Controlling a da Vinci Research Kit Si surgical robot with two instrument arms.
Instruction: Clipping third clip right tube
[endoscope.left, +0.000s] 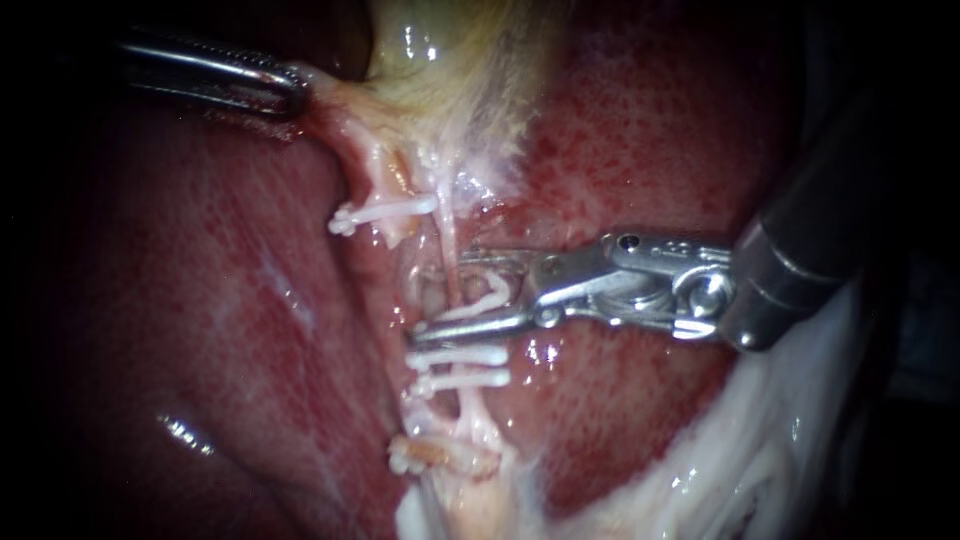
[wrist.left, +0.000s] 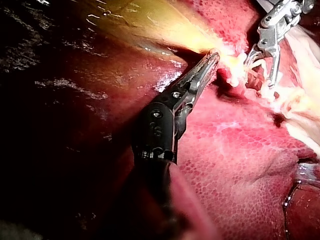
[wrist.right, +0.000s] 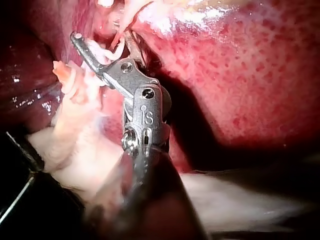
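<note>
Astride the right tube (endoscope.left: 449, 235), next up-tube from two set clips (endoscope.left: 460, 356) — right instrument (endoscope.left: 438, 295), jaws spread, a fresh clip (endoscope.left: 488, 296) between them. Left instrument (endoscope.left: 295, 90): jaws pinched on tissue (endoscope.left: 335, 112) beside the tube's upper end. Step, as judged: positioning. Next — square to tube, then squeeze closed.

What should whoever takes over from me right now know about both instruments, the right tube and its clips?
The left instrument: jaws shut on pale tissue beside the gallbladder.
The right instrument: jaws open, straddling the right tube, with an unclosed clip between them.
Done: two clips sit on that tube just below the jaws.
Left to do: close the jaws to set the third clip, then open and back out.
</note>
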